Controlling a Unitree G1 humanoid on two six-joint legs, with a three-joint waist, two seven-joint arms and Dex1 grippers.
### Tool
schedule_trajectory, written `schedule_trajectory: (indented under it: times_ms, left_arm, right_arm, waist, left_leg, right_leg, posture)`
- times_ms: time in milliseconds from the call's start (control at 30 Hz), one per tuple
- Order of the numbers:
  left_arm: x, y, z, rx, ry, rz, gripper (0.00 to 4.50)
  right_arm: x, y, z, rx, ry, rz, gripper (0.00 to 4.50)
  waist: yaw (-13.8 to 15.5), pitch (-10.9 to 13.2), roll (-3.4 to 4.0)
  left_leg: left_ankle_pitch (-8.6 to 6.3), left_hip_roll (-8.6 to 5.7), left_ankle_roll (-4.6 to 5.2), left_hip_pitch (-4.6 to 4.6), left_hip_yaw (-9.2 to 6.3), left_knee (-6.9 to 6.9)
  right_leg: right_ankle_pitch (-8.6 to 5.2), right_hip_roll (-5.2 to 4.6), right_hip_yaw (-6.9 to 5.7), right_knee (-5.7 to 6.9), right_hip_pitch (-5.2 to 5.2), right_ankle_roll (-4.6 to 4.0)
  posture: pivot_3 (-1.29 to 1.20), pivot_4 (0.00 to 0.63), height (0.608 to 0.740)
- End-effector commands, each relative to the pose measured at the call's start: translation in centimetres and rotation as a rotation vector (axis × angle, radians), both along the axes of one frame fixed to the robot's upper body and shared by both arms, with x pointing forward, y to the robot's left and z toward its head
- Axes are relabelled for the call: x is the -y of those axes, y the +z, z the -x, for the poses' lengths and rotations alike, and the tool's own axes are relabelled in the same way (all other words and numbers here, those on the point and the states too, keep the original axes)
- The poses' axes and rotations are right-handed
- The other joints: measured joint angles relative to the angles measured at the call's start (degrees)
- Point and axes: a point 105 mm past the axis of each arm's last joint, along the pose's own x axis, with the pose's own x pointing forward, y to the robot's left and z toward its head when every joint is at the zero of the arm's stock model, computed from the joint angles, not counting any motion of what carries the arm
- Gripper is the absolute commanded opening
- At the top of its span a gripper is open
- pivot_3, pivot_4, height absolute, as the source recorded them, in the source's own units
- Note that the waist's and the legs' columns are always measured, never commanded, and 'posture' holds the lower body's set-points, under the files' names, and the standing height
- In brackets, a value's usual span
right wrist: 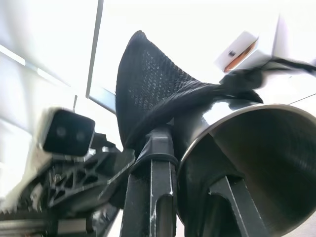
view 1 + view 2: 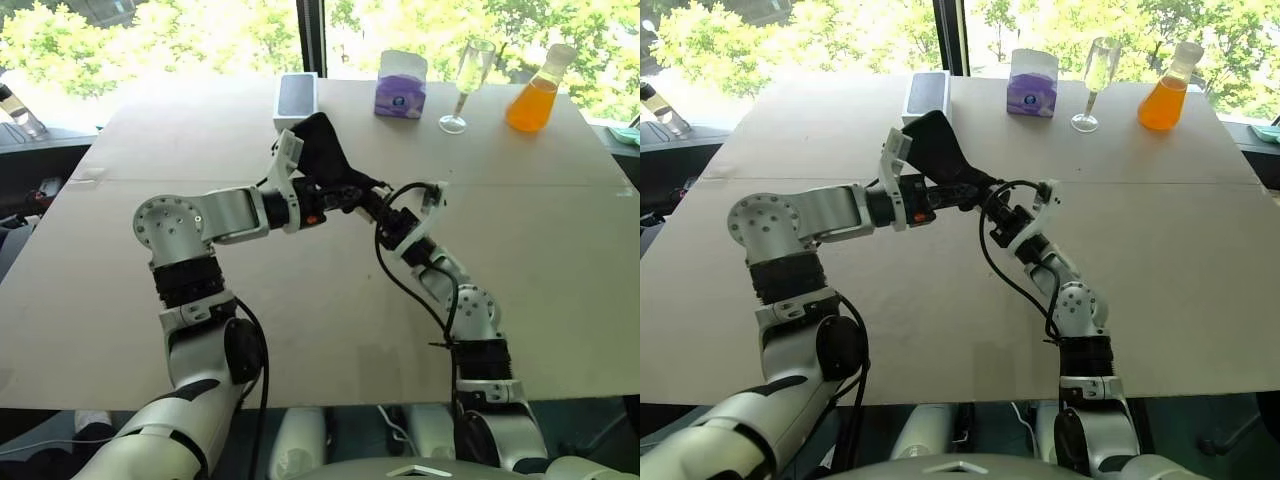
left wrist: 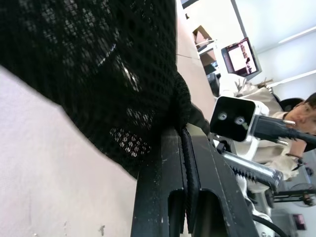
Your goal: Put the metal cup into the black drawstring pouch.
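Tool on my right grips the cup rim, just beside the pouch my left tool pinches, above mid-bench.

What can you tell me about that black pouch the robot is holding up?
The pouch is a small bag of soft black mesh-like fabric, held up above the table between the two arms. The left gripper is shut on its edge. The cup, shiny metal, sits at its mouth, partly inside, with the right gripper clamped on the cup's rim. A black cord runs along the mouth.
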Motion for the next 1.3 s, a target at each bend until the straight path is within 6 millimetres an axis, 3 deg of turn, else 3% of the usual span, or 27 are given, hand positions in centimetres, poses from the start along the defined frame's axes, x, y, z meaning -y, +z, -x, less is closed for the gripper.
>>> schedule_trajectory:
  times_ms: [33, 133, 367, 633, 800, 900, 1067, 1300]
  left_arm:
    - [0.8, 1.9, 0.6, 0.037, -0.055, 0.128, 0.0]
    - [1.4, 1.9, 0.7, 0.02, -0.068, 0.135, 0.0]
    - [2.1, 2.1, 0.8, -0.026, -0.066, 0.201, 0.0]
    - [-0.3, 0.2, 1.2, -0.128, 0.049, 0.206, 0.0]
    - [0.1, 1.1, 1.8, -0.09, 0.042, 0.26, 0.0]
    - [0.5, 1.4, 1.8, -0.083, 0.035, 0.273, 0.0]
    - [2.5, 2.8, 2.1, -0.053, -0.031, 0.316, 0.0]
    - [4.6, 3.3, 2.9, -0.04, -0.112, 0.333, 0.0]
  right_arm:
    - [-3.0, 2.0, 0.7, 0.11, 0.046, 0.045, 0.08]
    - [-5.0, 2.0, 1.8, 0.247, 0.076, 0.233, 0.08]
    - [-6.8, 3.2, 3.0, 0.568, 0.061, 0.458, 0.08]
    - [-3.1, 5.0, 1.4, 0.324, 0.0, 0.067, 0.08]
    - [-1.7, 4.5, 2.6, 0.222, 0.109, -0.142, 0.08]
    - [-1.9, 4.4, 2.9, 0.208, 0.136, -0.141, 0.08]
    - [-5.3, 3.8, 3.7, 0.316, 0.176, 0.092, 0.08]
    - [-6.7, 3.5, 3.7, 0.483, 0.146, 0.308, 0.08]
  waist:
    - [-0.1, 0.0, 0.0]
    - [-0.2, 0.0, 0.01]
    - [0.1, 0.0, 0.0]
    - [-0.1, 0.0, 0.01]
    - [0.4, 0.0, 0.01]
    - [0.2, 0.0, 0.01]
    - [-0.1, 0.0, 0.02]
    - [0.2, 0.0, 0.02]
  left_leg:
    - [0.0, 0.0, 0.0, 0.0, 0.0, -0.01]
    - [0.0, 0.01, 0.0, 0.0, 0.02, -0.01]
    - [0.0, -0.03, -0.02, -0.01, 0.0, 0.01]
    - [0.06, 0.03, -0.12, 0.03, -0.04, -0.03]
    - [0.05, -0.03, -0.11, -0.01, -0.06, -0.03]
    - [0.05, -0.03, -0.1, 0.01, -0.03, -0.03]
    - [0.05, -0.02, -0.1, 0.04, 0.01, -0.03]
    - [0.05, -0.04, -0.1, 0.02, 0.01, -0.02]
  right_leg:
    - [0.0, 0.0, 0.01, 0.0, 0.0, 0.0]
    - [0.0, 0.02, 0.04, 0.03, -0.03, 0.0]
    - [0.0, -0.05, 0.06, 0.05, -0.04, 0.01]
    - [0.01, -0.06, 0.23, 0.12, -0.05, -0.03]
    - [0.01, -0.12, 0.19, 0.08, -0.04, -0.03]
    - [0.01, -0.06, 0.21, 0.1, -0.04, -0.03]
    - [0.0, 0.03, 0.16, 0.16, -0.05, -0.03]
    - [0.0, 0.02, 0.04, 0.09, -0.04, -0.01]
  posture:
    - [0.0, 0.15, 0.737]
    - [0.0, 0.15, 0.737]
    - [0.0, 0.15, 0.737]
    - [0.0, 0.15, 0.737]
    - [0.0, 0.15, 0.737]
    - [0.0, 0.15, 0.737]
    - [0.0, 0.15, 0.737]
    - [0.0, 0.15, 0.737]
